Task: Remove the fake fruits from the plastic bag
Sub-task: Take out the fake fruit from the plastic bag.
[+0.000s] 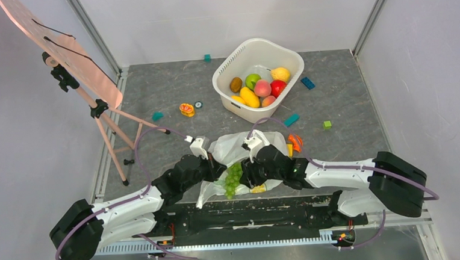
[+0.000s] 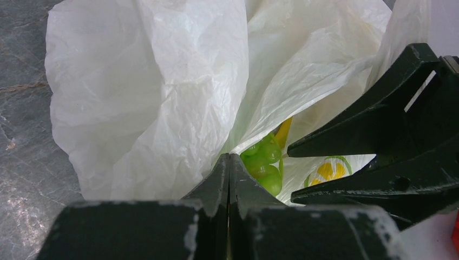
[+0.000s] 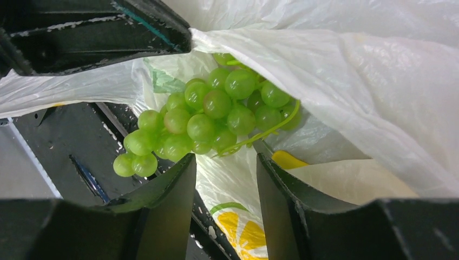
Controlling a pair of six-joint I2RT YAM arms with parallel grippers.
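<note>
My left pincer point(image 2: 229, 165) is clamped shut on a fold of the thin, crinkly white plastic bag point(image 2: 151, 81), lifting its mouth. My right pincer point(image 3: 224, 162) is half open and empty, just short of the glossy bunch of green plastic grapes point(image 3: 211, 116) spilling from the bag's mouth at the near edge. I'd close on the grapes' middle and avoid the film.

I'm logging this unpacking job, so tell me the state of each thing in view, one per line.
plastic bag: crumpled, lying on the table, mouth open.
green grapes: partly out of the bag's mouth, not gripped.
left gripper: shut, pinching the bag's edge.
right gripper: open, jaws facing the grapes, holding nothing.
white tub: upright, holding several fruits.
</note>
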